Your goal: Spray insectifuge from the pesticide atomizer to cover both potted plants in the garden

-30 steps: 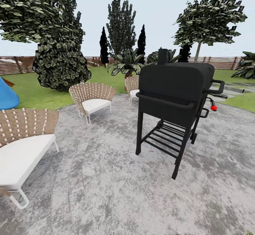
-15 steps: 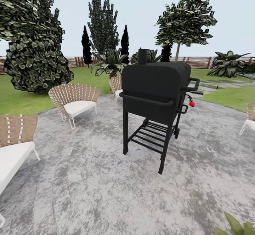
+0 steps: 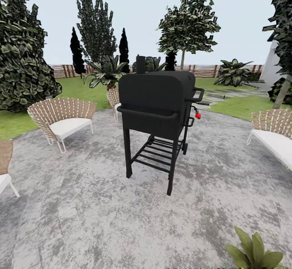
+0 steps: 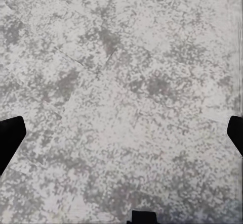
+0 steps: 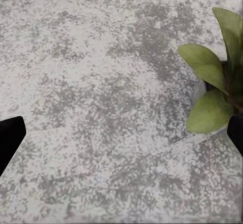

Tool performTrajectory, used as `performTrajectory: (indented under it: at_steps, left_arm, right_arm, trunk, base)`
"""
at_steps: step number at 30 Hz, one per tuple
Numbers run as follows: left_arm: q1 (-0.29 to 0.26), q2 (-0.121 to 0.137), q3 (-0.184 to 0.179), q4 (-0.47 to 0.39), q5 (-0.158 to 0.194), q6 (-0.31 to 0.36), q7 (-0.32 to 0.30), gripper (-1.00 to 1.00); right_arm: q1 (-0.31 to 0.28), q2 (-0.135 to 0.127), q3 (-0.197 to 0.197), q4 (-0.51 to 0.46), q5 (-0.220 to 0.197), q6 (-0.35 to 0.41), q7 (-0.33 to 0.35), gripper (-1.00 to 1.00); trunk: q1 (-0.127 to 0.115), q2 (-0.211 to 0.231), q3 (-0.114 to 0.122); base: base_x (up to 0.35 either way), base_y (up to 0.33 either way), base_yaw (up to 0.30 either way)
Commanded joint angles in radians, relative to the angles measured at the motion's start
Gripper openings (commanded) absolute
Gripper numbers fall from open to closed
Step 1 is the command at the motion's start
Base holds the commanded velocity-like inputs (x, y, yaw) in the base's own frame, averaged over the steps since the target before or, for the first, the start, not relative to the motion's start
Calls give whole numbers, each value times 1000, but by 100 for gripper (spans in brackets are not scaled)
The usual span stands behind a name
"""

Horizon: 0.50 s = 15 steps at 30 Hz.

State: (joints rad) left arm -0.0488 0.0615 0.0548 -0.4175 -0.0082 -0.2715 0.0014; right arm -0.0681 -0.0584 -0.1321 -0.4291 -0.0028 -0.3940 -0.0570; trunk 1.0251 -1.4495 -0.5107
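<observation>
Right gripper (image 5: pixel 121 133) hangs over the grey mottled stone patio (image 5: pixel 101 82), fingertips wide apart, nothing between them. A potted plant with broad pointed green leaves (image 5: pixel 215 82) sits just beside one fingertip, leaves fanning outward. Left gripper (image 4: pixel 121 135) is also spread, gripping nothing, aimed at bare patio.

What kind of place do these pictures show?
Most likely a garden patio: a black grill stands on grey stone paving, wicker chairs ring it, with lawn and a slatted wooden fence behind.
</observation>
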Motion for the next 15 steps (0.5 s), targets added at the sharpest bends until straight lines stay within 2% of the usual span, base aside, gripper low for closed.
performTrajectory:
  at_steps: [1,9,15]
  left_arm:
    - [0,0,2,0,-1,-3,0,100]
    - [0,0,2,-1,0,-3,0,100]
    - [0,1,2,-1,2,-3,0,100]
  right_arm:
    - [-1,0,-1,1,0,-3,-1,100]
    - [-1,1,0,1,0,-3,-2,100]
    - [-1,2,0,1,0,-3,-2,100]
  trunk:
    - [0,0,-1]
    - [0,0,-1]
    - [0,0,-1]
  base:
    - [0,0,-289]
    - [0,20,-258]
    - [19,166,-127]
